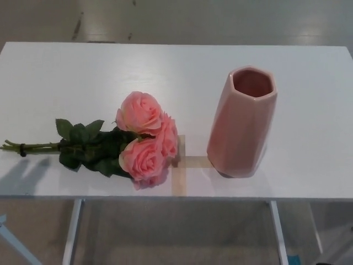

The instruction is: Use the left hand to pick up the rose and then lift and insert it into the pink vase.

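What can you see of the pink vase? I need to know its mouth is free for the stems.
The pink vase stands upright on the white table, right of the roses and apart from them. It looks like glossy ceramic, faceted, with an angular open mouth; the part of the inside that shows is empty. Its base meets tan tape. Nothing else touches it.

The pink vase [241,124] is showing a smooth, glossy, ceramic-looking faceted surface. The white table [83,77] is looking smooth and faintly sheened. The rose bunch [144,138] is appearing soft-petalled, matt, cloth-like.
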